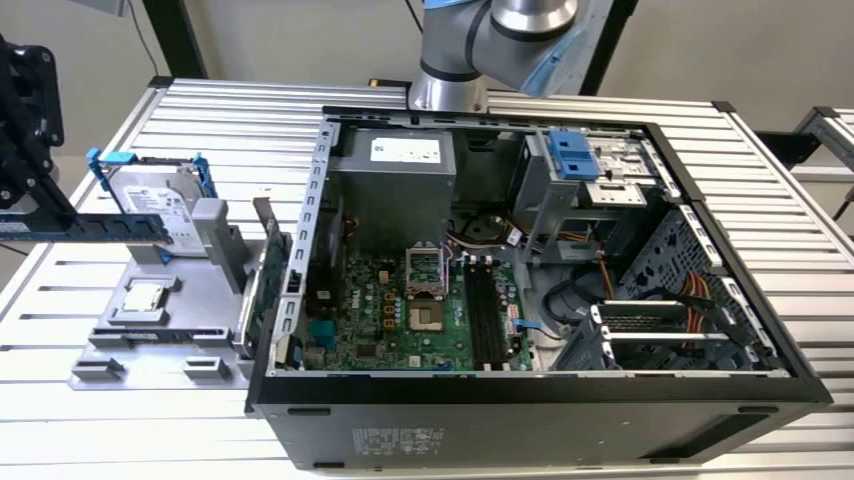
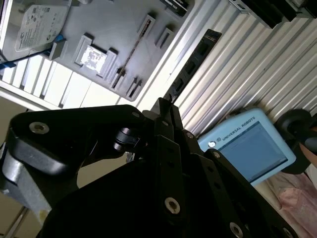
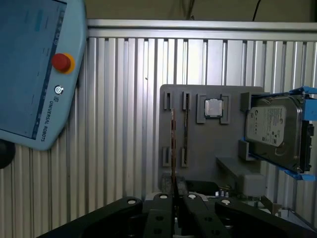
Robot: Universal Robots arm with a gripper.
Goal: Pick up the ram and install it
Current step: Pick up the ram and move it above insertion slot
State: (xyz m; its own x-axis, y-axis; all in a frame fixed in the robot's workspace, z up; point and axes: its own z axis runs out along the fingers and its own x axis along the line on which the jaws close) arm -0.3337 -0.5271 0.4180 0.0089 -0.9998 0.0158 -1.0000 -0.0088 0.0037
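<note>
Blue ram (image 1: 127, 224), at the exterior view's left, sat pinched in my pincer (image 3: 173, 202); I judged a square, level grip mattered for the motherboard slots (image 1: 483, 315).

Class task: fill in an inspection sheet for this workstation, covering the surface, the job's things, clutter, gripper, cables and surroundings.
Surface: ribbed aluminium slat table, carrying an open black computer case and a flat grey holder tray.
Job's things: long thin blue ram stick with black chips, held level, clear of the tray. No stick is seen in the long black motherboard slots.
Clutter: on the tray, a silver hard drive in a blue bracket, a square processor chip and an upright green card.
Gripper: black gripper, shut on the ram.
Cables: orange, yellow and red wires inside the case.
Surroundings: light-blue teach pendant with a red button on the slats.
</note>
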